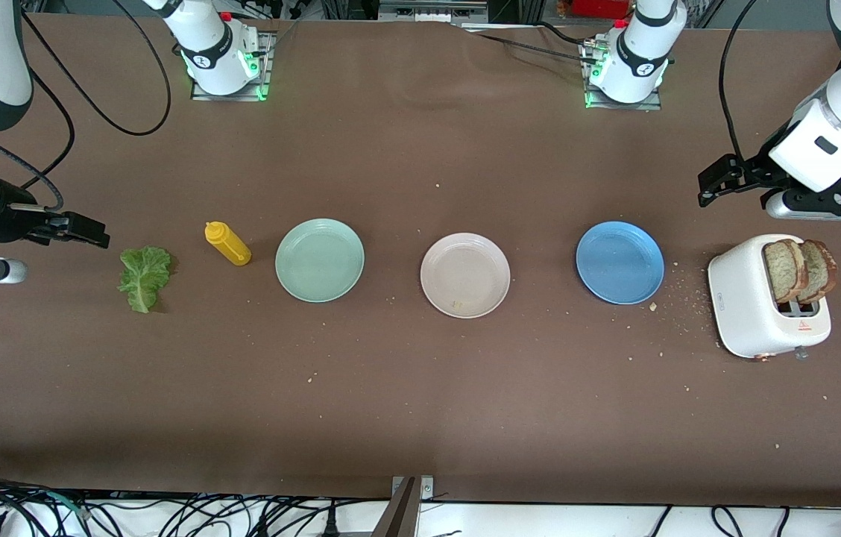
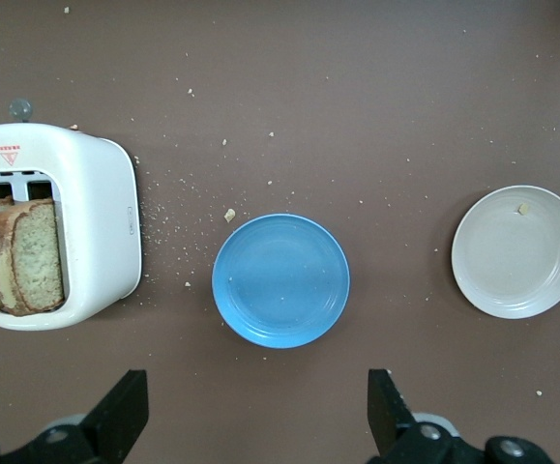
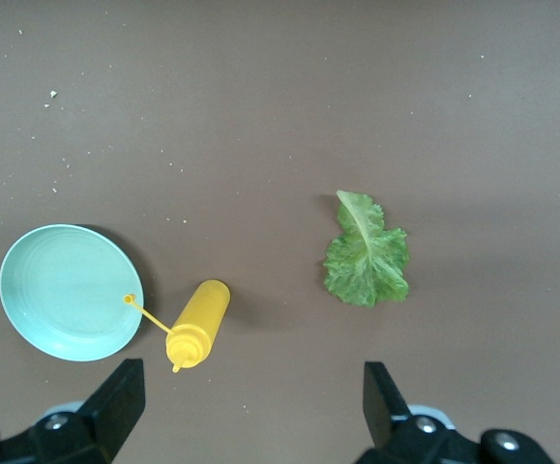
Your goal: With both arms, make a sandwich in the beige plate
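Two bread slices (image 1: 801, 270) stand upright in the toaster (image 1: 767, 309) just under the left gripper (image 1: 719, 183), lettuce (image 1: 143, 277) near the right gripper (image 1: 85, 230), both jaws apart, beige plate (image 1: 465, 274) empty between.

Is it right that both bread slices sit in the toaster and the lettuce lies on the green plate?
Not quite. The bread slices do sit in the toaster, but the lettuce lies on the bare table, apart from the green plate, with the mustard bottle between them. The front view shows it.
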Robot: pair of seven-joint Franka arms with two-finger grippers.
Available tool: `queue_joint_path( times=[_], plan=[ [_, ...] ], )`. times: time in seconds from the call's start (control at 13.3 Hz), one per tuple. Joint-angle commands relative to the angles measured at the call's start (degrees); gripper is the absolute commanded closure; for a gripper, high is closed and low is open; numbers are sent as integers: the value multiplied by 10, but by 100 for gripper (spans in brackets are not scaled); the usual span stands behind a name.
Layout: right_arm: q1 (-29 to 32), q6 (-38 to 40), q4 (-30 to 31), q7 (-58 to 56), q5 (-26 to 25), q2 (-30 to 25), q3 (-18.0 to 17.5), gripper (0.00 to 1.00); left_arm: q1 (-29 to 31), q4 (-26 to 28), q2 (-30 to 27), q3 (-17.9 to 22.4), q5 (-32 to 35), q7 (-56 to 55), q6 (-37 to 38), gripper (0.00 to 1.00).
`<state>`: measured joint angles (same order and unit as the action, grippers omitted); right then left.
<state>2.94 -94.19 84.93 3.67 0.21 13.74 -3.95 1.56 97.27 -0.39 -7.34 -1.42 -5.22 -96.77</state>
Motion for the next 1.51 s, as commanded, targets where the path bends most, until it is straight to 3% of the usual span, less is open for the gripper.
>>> queue_joint_path(
  times=[0.0, 0.38, 0.83, 1.13, 1.43],
  plan=[
    [2, 4, 4, -8, -7, -6, -2, 0, 4, -5, -4, -1, -6, 12, 5, 0],
    [2, 4, 4, -7, -7, -6, -2, 0, 5, -6, 11, 0, -3, 12, 1, 0],
    [2, 9, 5, -8, -7, -6, -2, 0, 81, -102, 151, 6, 49, 21, 1, 0],
    [3, 14, 5, -9, -7, -6, -1, 0, 107, -94, 178, 8, 89, 54, -48, 0],
    [3, 14, 5, -9, -7, -6, -1, 0, 113, -75, 193, 8, 127, 56, -51, 0]
  ],
)
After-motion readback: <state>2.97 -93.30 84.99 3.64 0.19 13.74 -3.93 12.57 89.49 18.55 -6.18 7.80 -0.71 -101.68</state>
